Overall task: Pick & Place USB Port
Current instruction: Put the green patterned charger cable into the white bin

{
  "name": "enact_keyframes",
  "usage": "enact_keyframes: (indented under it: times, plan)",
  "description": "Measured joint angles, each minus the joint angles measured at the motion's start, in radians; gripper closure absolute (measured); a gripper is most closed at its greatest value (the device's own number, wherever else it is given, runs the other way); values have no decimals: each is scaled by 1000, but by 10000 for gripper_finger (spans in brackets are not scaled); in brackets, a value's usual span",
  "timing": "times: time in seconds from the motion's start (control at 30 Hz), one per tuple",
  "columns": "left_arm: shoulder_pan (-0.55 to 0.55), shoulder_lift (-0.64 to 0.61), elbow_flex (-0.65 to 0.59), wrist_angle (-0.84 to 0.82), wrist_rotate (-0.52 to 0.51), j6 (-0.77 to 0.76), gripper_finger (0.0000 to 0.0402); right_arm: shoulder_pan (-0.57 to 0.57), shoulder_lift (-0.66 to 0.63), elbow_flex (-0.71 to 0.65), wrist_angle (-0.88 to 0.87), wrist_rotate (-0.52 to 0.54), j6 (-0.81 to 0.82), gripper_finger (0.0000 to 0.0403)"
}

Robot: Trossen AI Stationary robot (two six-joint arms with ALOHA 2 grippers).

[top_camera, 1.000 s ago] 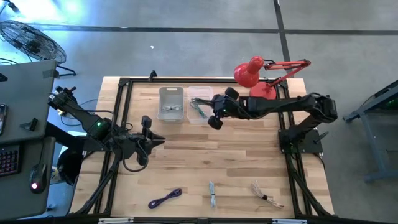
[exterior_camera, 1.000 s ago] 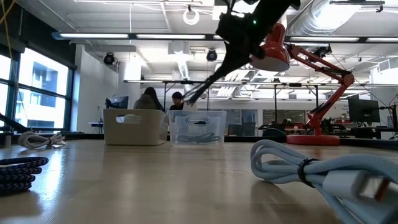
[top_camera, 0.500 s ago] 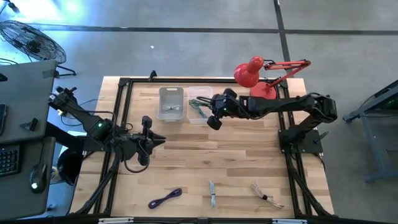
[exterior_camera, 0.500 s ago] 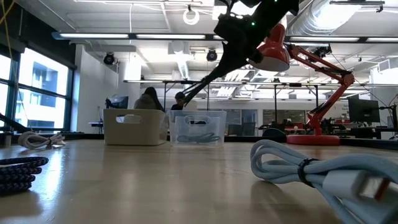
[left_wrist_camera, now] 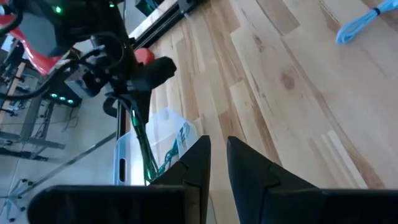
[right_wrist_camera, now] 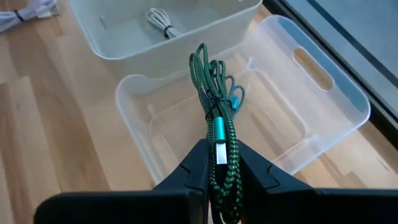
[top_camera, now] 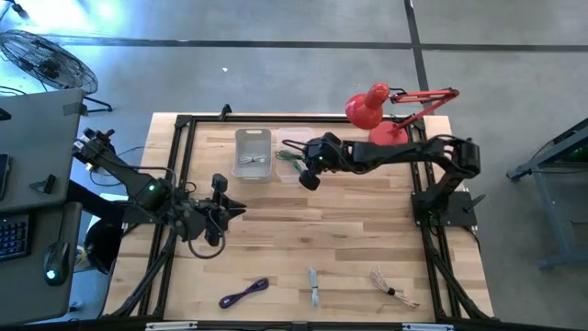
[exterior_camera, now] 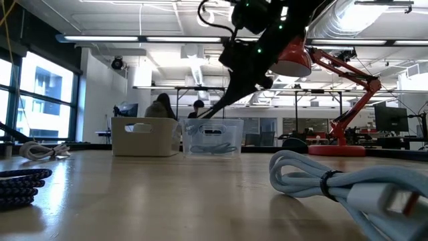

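Two bins sit side by side at the far edge of the wooden table (top_camera: pixel 303 230): an opaque grey bin (top_camera: pixel 253 153) and, touching its right side, a clear bin (top_camera: pixel 292 156), which serves as the landmark here. Right gripper (right_wrist_camera: pixel 219 163) hangs above the clear bin with its fingers clamped on a green braided cable (right_wrist_camera: pixel 216 118); the cable's metal plug sits between the fingers and the bundled loops dangle over the bin's open interior, not resting on its floor as far as the wrist view shows. From above, the same cable (top_camera: pixel 290 154) appears over the clear bin, at the tip of the right gripper (top_camera: pixel 301 165). A white coiled cable (right_wrist_camera: pixel 163 23) lies inside the grey bin, beside the clear bin. Left gripper (top_camera: pixel 236 208) waits over bare table, nearer the front edge than the clear bin and to its left, fingers drawn together on nothing. Three cables lie along the front edge, well apart from the clear bin: a purple cable (top_camera: pixel 244 292), a pale blue cable (top_camera: pixel 313 287) and a beige cable (top_camera: pixel 390 287). Behind the clear bin, to its right, stands a red desk lamp (top_camera: pixel 386 108).
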Motion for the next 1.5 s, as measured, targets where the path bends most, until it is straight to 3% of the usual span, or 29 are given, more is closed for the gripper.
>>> enact_keyframes:
  times: [0.9, 1.2, 1.5]
  plan:
    - [0, 0, 0, -20, -26, -17, 350, -17, 9, 2, -8, 120, 108, 363]
    - [0, 0, 0, -20, -28, -17, 350, -17, 9, 2, 42, -8, 80, 330]
    - [0, 0, 0, -21, -12, -18, 350, -17, 9, 2, 62, -37, 78, 326]
